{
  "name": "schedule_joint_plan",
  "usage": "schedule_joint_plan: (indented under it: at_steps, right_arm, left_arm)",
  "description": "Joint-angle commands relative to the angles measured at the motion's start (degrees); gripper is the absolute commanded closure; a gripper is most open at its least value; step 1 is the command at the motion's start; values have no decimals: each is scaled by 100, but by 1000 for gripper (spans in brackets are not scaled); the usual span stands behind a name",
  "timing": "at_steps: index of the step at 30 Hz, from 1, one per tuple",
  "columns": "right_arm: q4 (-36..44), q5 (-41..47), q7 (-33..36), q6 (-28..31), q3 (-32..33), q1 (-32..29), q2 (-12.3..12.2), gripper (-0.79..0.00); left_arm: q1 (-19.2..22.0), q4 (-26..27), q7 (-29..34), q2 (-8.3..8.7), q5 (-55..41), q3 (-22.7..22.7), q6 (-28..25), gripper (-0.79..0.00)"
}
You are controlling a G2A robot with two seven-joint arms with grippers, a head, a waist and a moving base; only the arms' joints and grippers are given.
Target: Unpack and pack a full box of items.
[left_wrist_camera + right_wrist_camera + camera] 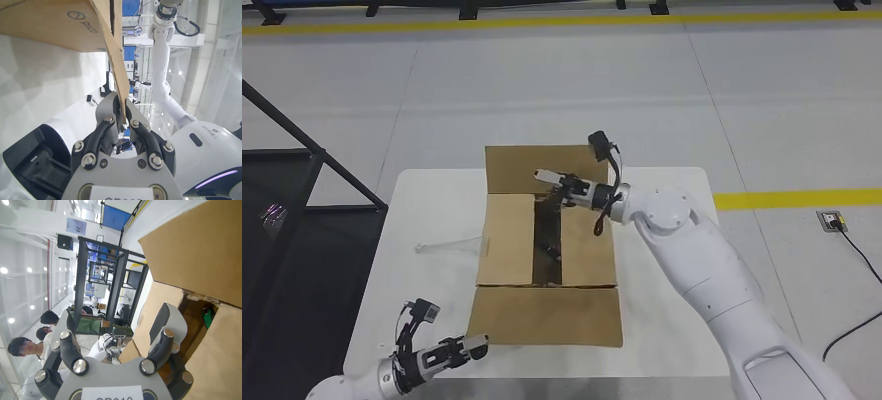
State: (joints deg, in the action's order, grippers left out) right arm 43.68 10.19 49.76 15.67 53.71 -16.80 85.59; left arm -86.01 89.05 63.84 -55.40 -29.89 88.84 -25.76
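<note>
On white table (pixel 432 290): box (pixel 507 240) | left jaws clenched on flap (pixel 547 315) | right jaws released | yellow-lined grey floor (pixel 542 80)

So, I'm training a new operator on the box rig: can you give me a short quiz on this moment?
1. True or false: the left pincer is shut on a corner of the near flap of the box.
2. The right pincer is: A) shut on a bottle; B) open, over the box; C) lying flat on the table beside the box.
3. Fill in: through the gap between the flaps, the right wrist view shows a ____ item inside the box.

Key: 1 true; 2 B; 3 green.
</note>
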Motion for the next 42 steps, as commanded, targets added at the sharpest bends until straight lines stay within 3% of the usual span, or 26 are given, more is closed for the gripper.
schedule_joint_plan:
  at_steps: [1, 7, 8, 9, 10, 17, 24, 32, 42]
  right_arm:
    - [-37, -57, 144, -69, -61, 48, 13, -785]
    - [-37, -57, 144, -69, -61, 48, 13, -785]
    - [-37, -57, 144, -69, -61, 48, 13, -785]
    - [50, -116, 92, -66, -87, -19, 14, -785]
    - [151, -179, 152, -63, -134, -73, 15, -785]
    - [71, -441, 329, -346, -398, -82, 89, -785]
    - [-472, -490, 260, -519, -744, 135, 311, -785]
    - [-1356, -4, 376, -78, -938, 310, 634, -785]
    - [-2232, 634, 569, 532, -1001, 454, 1048, -785]
  left_arm:
    - [-27, -3, 51, 4, -38, 12, 2, 0]
    - [-8, -100, -42, 5, 75, -3, -21, 0]
    - [9, -99, -24, 2, 71, -31, -32, -77]
    - [26, -106, 31, 3, 77, -42, -94, -557]
    - [30, -123, 48, 5, 106, -29, -199, -785]
    - [-70, -189, -102, 8, -68, 96, -385, -785]
    - [-269, -161, -418, 40, -156, 567, -661, -785]
    - [-641, 230, -1063, 39, 124, 957, -895, -785]
    - [-900, 595, -1741, -1, 756, 1013, -1002, -785]
